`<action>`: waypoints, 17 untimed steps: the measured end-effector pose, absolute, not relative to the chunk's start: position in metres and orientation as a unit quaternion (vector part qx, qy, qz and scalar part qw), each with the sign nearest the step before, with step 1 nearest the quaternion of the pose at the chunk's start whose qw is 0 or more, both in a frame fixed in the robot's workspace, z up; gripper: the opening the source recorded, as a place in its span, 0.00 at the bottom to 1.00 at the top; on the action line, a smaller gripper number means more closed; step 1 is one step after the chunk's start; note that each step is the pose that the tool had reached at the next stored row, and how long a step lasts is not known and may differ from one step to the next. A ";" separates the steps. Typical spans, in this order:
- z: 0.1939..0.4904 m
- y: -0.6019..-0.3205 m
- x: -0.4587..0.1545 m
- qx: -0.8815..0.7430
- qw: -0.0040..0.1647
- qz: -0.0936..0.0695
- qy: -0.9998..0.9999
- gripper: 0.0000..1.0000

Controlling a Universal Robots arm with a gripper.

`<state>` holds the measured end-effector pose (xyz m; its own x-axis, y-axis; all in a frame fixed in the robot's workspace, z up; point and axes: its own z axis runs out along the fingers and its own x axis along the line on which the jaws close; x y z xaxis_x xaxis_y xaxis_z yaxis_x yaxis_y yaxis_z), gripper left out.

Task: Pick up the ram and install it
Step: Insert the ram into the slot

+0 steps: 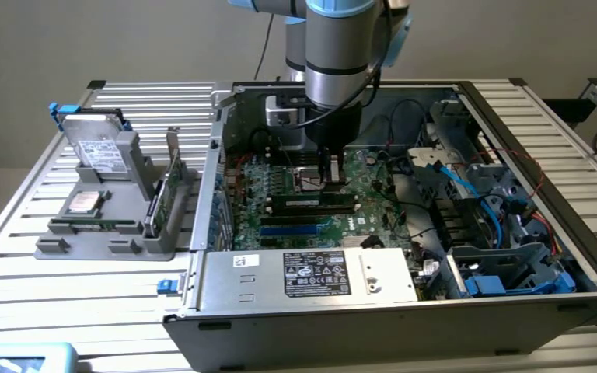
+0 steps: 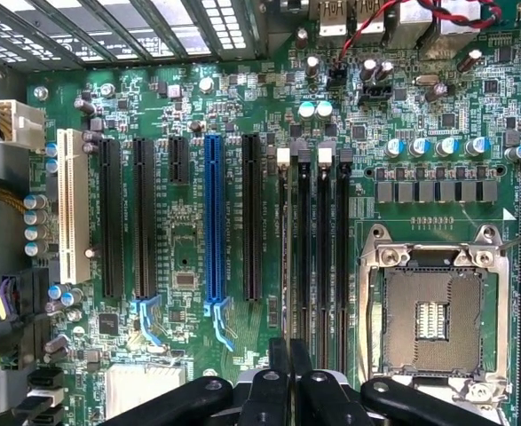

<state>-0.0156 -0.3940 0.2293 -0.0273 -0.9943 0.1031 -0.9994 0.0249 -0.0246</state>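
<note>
Gripper [image 1: 331,181] fingers [image 2: 278,383] are pinched narrow, apparently on the ram [image 2: 284,257]. It is kept edge-on to line up with 1 memory slot [image 2: 304,257], at 12 o'clock from the blue slot [image 1: 290,229] in the exterior view.

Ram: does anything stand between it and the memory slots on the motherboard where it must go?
Nothing visible does. The shut tool appears to hold the ram, seen edge-on, directly over the memory slots, which are bare. The red and black cable lies away from them.
</note>
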 end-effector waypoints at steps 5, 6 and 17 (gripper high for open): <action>0.229 -0.394 -0.016 0.697 0.029 0.046 -0.715 0.12; 0.229 -0.394 -0.016 0.697 0.030 0.046 -0.715 0.12; 0.228 -0.394 -0.016 0.698 0.030 0.047 -0.714 0.12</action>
